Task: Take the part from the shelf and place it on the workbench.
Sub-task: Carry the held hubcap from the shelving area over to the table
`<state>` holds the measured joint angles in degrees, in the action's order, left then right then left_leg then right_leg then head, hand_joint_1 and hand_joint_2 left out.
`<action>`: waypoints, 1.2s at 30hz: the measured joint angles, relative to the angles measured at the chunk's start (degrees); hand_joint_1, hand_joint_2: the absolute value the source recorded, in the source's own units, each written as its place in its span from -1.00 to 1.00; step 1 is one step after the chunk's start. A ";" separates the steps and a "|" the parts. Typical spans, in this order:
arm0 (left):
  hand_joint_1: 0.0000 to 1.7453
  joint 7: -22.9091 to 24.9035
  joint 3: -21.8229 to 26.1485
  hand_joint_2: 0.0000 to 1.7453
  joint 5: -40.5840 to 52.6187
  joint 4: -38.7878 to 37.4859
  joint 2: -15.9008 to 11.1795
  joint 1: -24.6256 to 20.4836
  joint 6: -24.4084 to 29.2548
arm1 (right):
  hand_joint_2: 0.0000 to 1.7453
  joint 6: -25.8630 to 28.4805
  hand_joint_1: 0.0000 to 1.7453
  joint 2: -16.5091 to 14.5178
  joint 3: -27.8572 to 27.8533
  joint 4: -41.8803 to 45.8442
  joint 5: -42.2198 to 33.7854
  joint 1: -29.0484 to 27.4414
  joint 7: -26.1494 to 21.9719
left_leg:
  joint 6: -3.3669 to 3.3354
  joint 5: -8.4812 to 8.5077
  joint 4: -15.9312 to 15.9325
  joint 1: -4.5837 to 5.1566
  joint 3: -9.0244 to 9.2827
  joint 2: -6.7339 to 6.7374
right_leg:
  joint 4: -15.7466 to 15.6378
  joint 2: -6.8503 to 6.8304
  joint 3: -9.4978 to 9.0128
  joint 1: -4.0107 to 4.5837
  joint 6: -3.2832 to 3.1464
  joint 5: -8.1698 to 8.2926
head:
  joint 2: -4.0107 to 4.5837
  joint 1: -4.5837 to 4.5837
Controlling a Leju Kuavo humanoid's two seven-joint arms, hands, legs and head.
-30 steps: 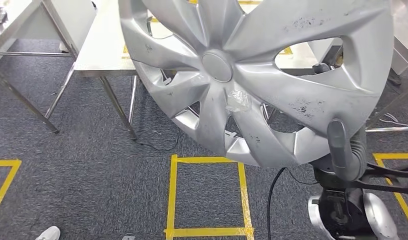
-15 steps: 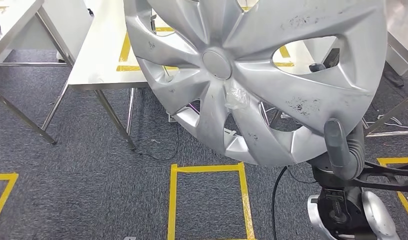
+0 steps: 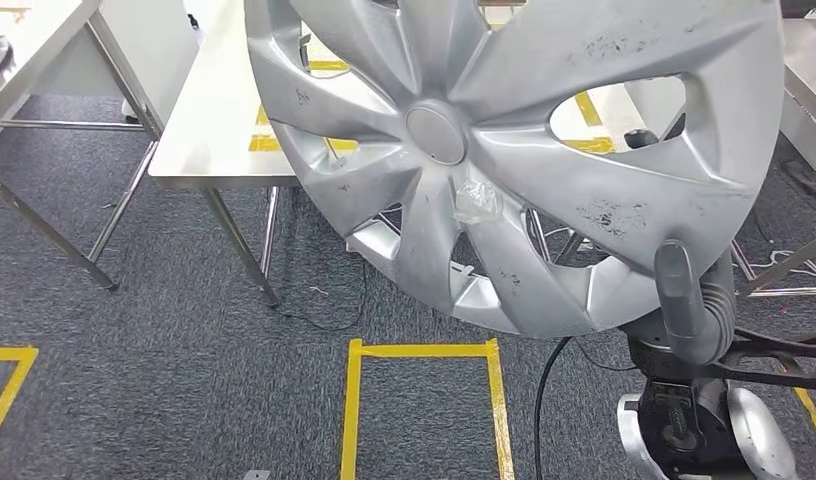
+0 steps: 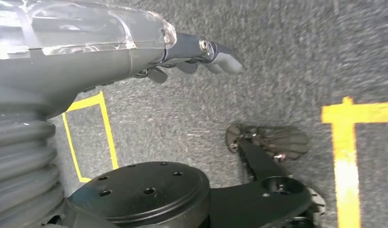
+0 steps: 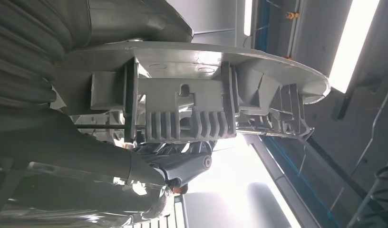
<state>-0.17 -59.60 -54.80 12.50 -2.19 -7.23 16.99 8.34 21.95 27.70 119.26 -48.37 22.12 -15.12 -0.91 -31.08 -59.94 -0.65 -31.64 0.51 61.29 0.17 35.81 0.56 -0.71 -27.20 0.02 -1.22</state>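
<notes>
Head view: you see the hubcap (image 3: 514, 150), a silver plastic wheel cover with swept spokes, a round blank centre cap and dark scuffs near its rim; no writing is readable on it.
Tape scrap: a bit of clear crinkled film (image 3: 476, 202) sticks to one spoke.
Right hand: your right hand (image 3: 689, 305) clamps the hubcap's lower rim, grey thumb laid up the front face, holding it tilted in the air.
Workbench: a white-topped workbench (image 3: 209, 130) on thin metal legs stands ahead, partly behind the hubcap; the part is above the floor, not touching the top.
Floor: grey carpet with a yellow tape square (image 3: 424, 410); open carpet lies between you and the bench legs.
Left wrist view: your left hand (image 4: 197, 54) hangs over the carpet holding nothing, dark fingers loosely apart.
Right wrist view: you see the hubcap's ribbed, clipped back side (image 5: 192, 104) edge-on, with the dark fingers (image 5: 185, 166) pressed behind it.
</notes>
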 joint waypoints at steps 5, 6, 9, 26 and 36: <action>-1.00 0.01 -0.02 1.00 0.10 0.02 0.09 -0.10 -0.01 | 1.00 -0.09 1.00 0.01 0.02 0.07 0.01 0.06 -0.04 | 1.40 -0.87 -1.74 0.17 0.51 -0.03 | -3.76 -0.08 -2.72 -0.04 -0.85 0.30 | 0.01 0.02; -1.00 0.00 -0.02 1.00 0.13 0.02 0.07 -0.17 -0.01 | 1.00 -0.09 1.00 0.02 0.00 0.08 0.02 0.10 -0.06 | 1.53 -2.19 -3.74 0.17 -0.53 -0.29 | -4.07 -0.15 -3.24 -0.20 -0.82 0.32 | 0.01 0.14; -1.00 -0.01 -0.02 1.00 0.15 0.02 -0.02 -0.12 -0.01 | 1.00 -0.10 1.00 0.02 0.03 0.10 0.00 0.04 -0.10 | 1.92 -6.24 -12.94 0.14 -6.57 -0.71 | -4.12 -0.22 -3.66 -0.22 -1.01 -0.17 | 0.00 0.44; -1.00 0.04 -0.02 1.00 0.16 0.00 -0.33 0.13 0.01 | 1.00 -0.16 1.00 -0.01 -0.01 0.00 0.02 -0.28 -0.11 | -0.74 0.40 -0.37 -0.06 -0.91 -0.24 | 12.74 -0.15 3.99 -0.69 2.75 -8.22 | 0.00 0.13; -1.00 -0.02 -0.02 1.00 0.16 0.03 0.25 -0.11 -0.01 | 1.00 -0.23 1.00 0.06 -0.14 0.12 0.01 -0.10 -0.32 | 1.32 -2.06 -2.07 0.11 1.93 -0.18 | -4.57 -0.16 -2.59 0.34 -1.51 1.13 | 0.00 -0.10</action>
<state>-0.19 -59.63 -54.64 12.53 -1.94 -7.34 16.98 8.11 22.01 27.56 119.38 -48.36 22.02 -15.45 0.41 -33.14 -62.01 -0.54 -29.71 0.33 56.72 0.02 33.22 0.90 -2.22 -26.08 0.02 -1.33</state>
